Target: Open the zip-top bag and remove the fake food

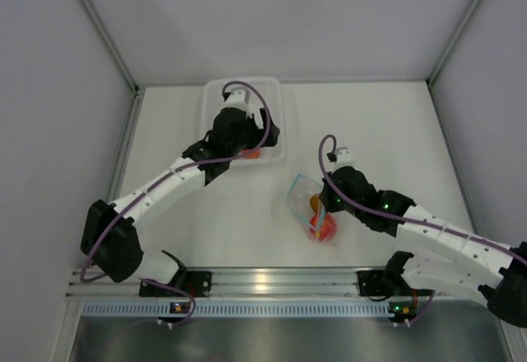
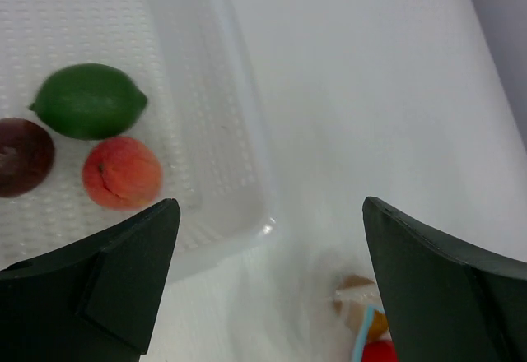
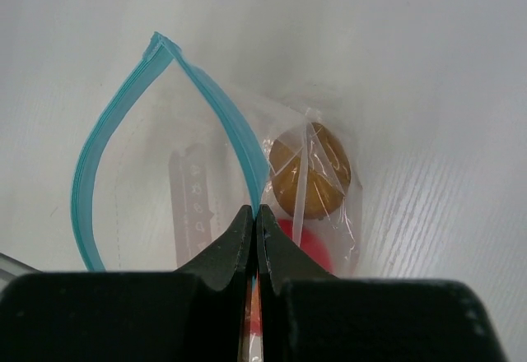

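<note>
The zip-top bag (image 1: 301,195) lies on the table with its teal zip strip (image 3: 105,142) spread into an open loop. My right gripper (image 3: 257,211) is shut on one side of that strip. Inside the bag sit a brownish-orange fruit (image 3: 309,169) and a red fruit (image 3: 311,243). My left gripper (image 2: 270,214) hangs open and empty above the near corner of the translucent tub (image 2: 247,123). A green fruit (image 2: 89,100), a dark maroon fruit (image 2: 20,156) and an orange fruit (image 2: 122,173) rest in the tub. The bag's mouth (image 2: 366,329) shows at the lower edge of the left wrist view.
The tub (image 1: 212,99) stands at the back of the table, largely covered by the left arm in the top view. White walls close the table on the left, back and right. A metal rail (image 1: 272,281) runs along the near edge.
</note>
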`<state>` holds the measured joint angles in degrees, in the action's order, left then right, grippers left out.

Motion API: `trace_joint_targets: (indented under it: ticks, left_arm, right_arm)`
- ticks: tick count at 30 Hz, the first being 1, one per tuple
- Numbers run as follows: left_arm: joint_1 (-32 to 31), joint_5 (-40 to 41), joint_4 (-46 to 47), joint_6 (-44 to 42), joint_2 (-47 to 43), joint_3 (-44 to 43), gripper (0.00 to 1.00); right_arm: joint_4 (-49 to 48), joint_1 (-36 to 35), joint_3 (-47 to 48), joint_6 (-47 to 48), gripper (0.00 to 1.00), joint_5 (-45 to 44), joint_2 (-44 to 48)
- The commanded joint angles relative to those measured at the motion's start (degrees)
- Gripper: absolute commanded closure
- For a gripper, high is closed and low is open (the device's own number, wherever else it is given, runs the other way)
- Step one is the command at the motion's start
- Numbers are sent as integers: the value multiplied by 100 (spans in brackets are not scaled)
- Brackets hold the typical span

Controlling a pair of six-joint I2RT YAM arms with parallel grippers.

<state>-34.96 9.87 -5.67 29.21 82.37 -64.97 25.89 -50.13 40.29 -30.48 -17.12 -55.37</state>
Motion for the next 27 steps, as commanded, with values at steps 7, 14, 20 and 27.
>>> trace_joint_targets:
  ticks: [7, 14, 20, 27]
  left_arm:
    - [-2161, 348, -74, 155, -625, 169, 7]
    - [-3271, 964, -57, 471, -459, 213, 18]
    - [-3922, 1605, -57, 725, -143, 283, 32]
    - [-3992, 1580, -57, 876, 463, 29, 42]
  right_arm:
    - [715, 3, 409, 218, 100, -151, 290]
    - [1111, 3, 208, 183, 100, -168, 764]
    - [1278, 56, -4, -1, 100, -265, 1248]
    - [1445, 73, -4, -169, 100, -335, 1494]
